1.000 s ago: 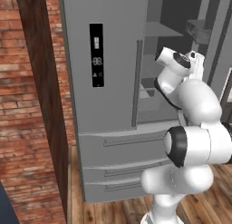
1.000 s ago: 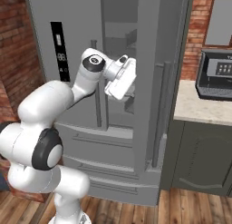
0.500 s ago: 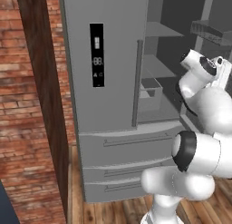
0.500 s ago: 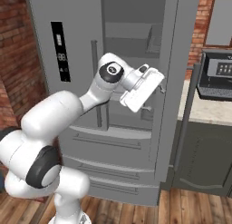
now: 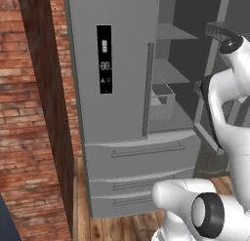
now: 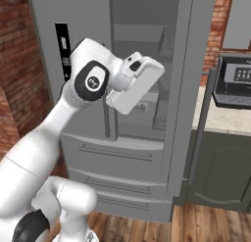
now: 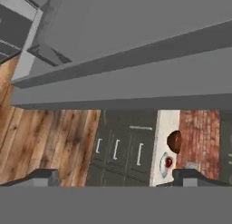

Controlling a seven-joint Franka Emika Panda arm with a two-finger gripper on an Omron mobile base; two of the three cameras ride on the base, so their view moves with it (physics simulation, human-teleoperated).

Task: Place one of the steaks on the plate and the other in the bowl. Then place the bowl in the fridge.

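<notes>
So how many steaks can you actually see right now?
1, in the hand view: a red steak on the plate on the far counter, beside the brown bowl. The other may sit hidden inside that bowl.

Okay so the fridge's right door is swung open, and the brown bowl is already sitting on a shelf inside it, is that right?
Not quite. The fridge does have its right door swung open, but the bowl is not on a shelf inside. The hand view shows it on the pale counter across the room, beside the plate with a steak on it.
</notes>
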